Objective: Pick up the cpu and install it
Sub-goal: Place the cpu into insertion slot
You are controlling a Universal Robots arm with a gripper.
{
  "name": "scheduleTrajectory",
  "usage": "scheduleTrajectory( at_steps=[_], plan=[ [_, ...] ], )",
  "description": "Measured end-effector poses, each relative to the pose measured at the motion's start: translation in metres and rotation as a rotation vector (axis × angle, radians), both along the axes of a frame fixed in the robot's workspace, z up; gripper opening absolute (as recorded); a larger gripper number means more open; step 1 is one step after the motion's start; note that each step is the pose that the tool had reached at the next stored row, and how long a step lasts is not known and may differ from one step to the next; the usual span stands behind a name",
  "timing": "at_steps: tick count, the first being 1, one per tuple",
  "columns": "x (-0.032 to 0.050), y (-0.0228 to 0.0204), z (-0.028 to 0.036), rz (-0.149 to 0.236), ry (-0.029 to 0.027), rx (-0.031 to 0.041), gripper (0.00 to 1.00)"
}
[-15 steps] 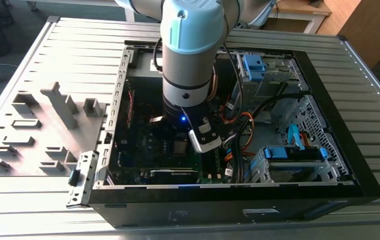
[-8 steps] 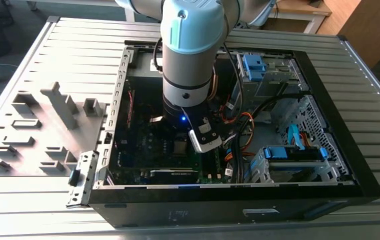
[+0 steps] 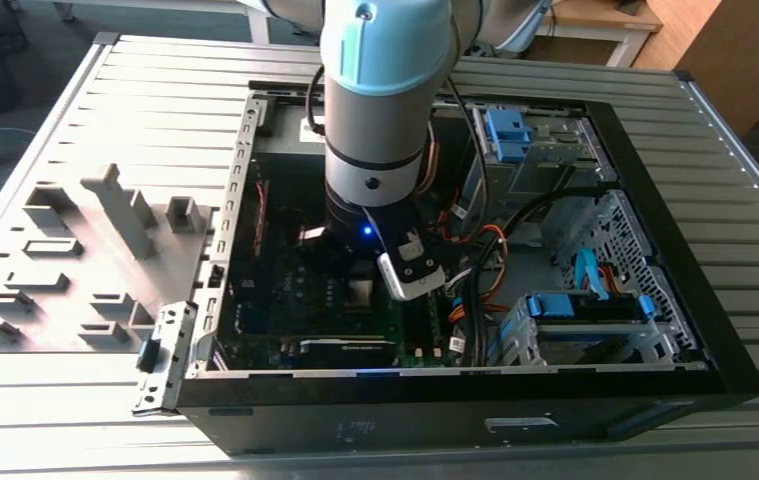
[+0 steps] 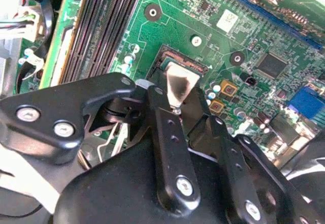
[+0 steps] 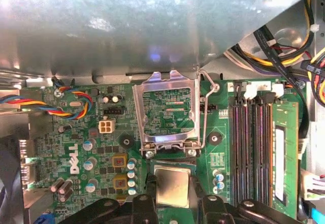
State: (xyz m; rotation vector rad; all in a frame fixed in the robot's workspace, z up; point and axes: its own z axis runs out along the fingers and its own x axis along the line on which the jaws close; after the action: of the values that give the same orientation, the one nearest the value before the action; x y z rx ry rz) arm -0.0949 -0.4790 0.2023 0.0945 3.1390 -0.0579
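The cpu (image 5: 172,184), a small silver square, sits between the black fingers (image 5: 150,184) of my gripper (image 5: 172,191), which is shut on it. It hangs just above the green motherboard (image 5: 76,155), right by the dark socket (image 5: 172,161). The socket's metal load plate (image 5: 165,111) stands flipped open beyond it, its lever (image 5: 205,113) raised. In the second wrist view the cpu (image 4: 179,84) shows tilted at the fingertips, over the socket (image 4: 179,61). In the exterior view my arm (image 3: 379,150) reaches down into the open computer case (image 3: 666,215).
Memory slots (image 5: 254,148) run beside the socket. Coloured fan wires (image 5: 71,102) and yellow-black cables (image 5: 284,46) lie close by, with a metal case wall (image 5: 152,21) beyond the load plate. A grey slotted fixture (image 3: 86,260) sits on the table at the exterior view's left.
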Motion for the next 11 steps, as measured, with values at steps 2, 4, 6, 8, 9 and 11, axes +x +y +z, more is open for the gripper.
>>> scheduleTrajectory(
  at_steps=[2, 4, 6, 8, 9, 11],
  plan=[
    [0.0000, -0.0003, 0.0001, 0.000, 0.0001, -0.0023, 0.38],
    [0.0000, -0.0020, 0.0001, 0.000, 0.0002, -0.0042, 0.38],
    [0.0000, -0.0042, 0.0001, 0.000, 0.0002, -0.0045, 0.38],
    [0.0009, -0.0042, 0.0001, 0.005, 0.0000, -0.0043, 0.38],
    [0.0014, -0.0042, 0.0000, 0.008, 0.0000, -0.0043, 0.38],
    [0.0014, -0.0042, 0.0001, 0.008, 0.0000, -0.0044, 0.38]
  ],
)
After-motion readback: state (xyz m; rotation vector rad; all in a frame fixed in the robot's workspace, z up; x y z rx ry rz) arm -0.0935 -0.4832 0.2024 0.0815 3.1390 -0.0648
